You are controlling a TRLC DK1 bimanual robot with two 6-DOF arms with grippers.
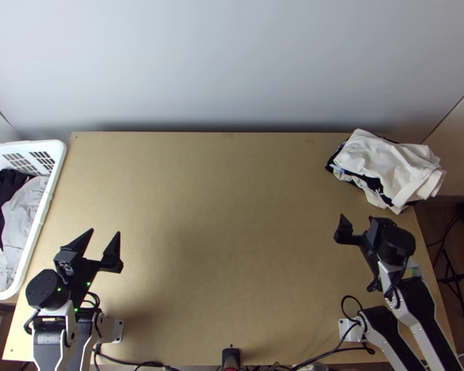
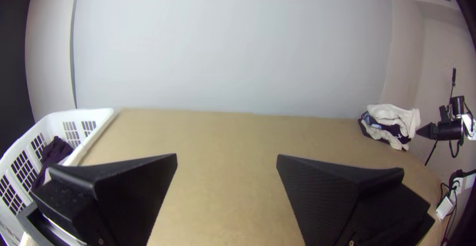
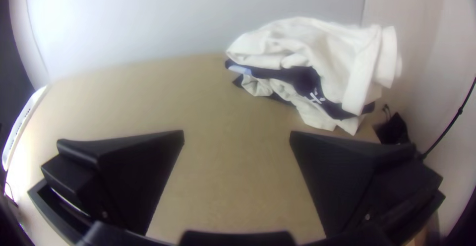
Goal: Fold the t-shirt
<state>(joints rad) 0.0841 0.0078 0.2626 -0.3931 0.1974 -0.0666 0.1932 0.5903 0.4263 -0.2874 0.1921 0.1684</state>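
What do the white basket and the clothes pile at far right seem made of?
The basket looks like moulded plastic, smooth and evenly white, with regular slots through its walls. The clothes pile seems matte, soft fabric, judging by its loose creases and folds; possibly cotton.

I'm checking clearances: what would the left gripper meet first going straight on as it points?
Probably the pale wall beyond the table; the left gripper seems aimed between the basket and clothes pile. Its tilt is unclear, so it might touch the table first.
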